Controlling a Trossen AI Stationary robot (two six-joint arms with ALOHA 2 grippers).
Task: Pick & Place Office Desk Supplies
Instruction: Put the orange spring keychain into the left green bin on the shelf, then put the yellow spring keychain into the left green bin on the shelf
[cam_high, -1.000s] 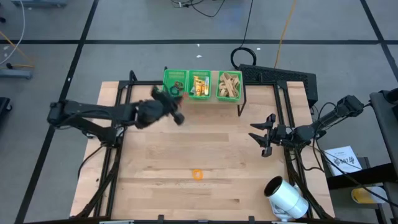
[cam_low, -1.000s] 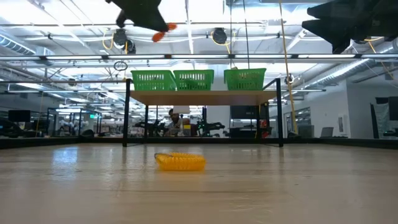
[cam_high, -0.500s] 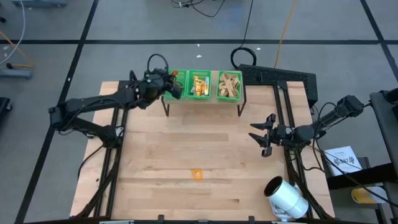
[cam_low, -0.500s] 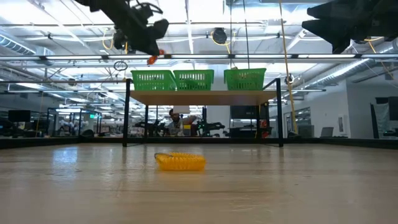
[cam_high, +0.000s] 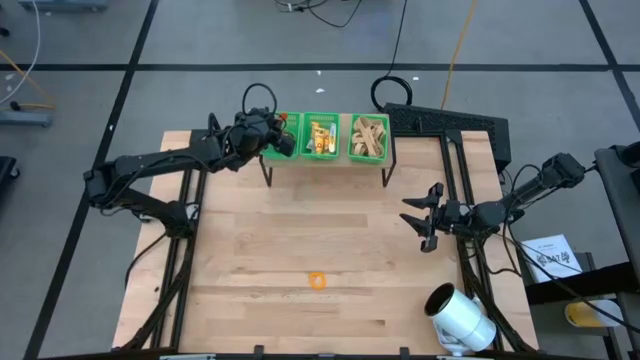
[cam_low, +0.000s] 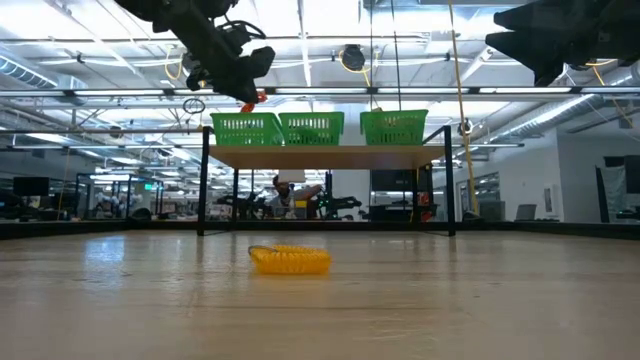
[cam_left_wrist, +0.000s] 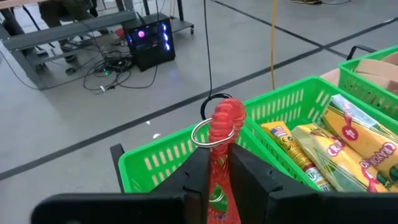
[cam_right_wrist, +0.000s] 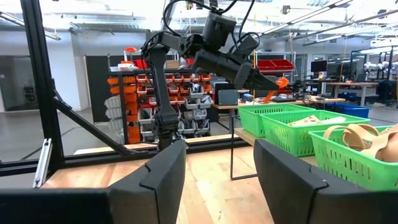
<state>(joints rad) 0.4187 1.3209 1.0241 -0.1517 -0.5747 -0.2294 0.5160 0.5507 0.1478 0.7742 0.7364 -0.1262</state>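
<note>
My left gripper (cam_high: 280, 141) hangs over the leftmost green basket (cam_left_wrist: 155, 163) on the raised shelf, shut on a red coiled strap (cam_left_wrist: 221, 155) with a metal ring (cam_left_wrist: 207, 134). The low view shows its red tip (cam_low: 250, 103) just above the basket's rim. A second orange-yellow coiled piece (cam_high: 317, 281) lies flat on the table's near middle (cam_low: 290, 260). The middle basket (cam_high: 321, 137) holds yellow packets and the right basket (cam_high: 369, 138) tan pieces. My right gripper (cam_high: 428, 216) waits open above the table's right side. My left gripper pinches the red coiled strap's lower stretch (cam_left_wrist: 219, 186) between its two fingers (cam_left_wrist: 198, 177). The strap runs along the fingers and sticks out past their tips, with the metal ring at its free end (cam_left_wrist: 225, 115). It is lifted clear above the basket.
The three baskets stand on a black-legged shelf (cam_low: 330, 156) at the table's far edge. A large white cylinder (cam_high: 460, 318) lies at the near right corner. Black frame rails (cam_high: 182, 250) run along both table sides. Bare wood lies between the shelf and the coiled piece.
My left gripper has carried the red strap from above the table just in front of the shelf toward the far edge, and now holds it over the leftmost basket. Most of that travel came in the first half second. The right arm has kept still.
</note>
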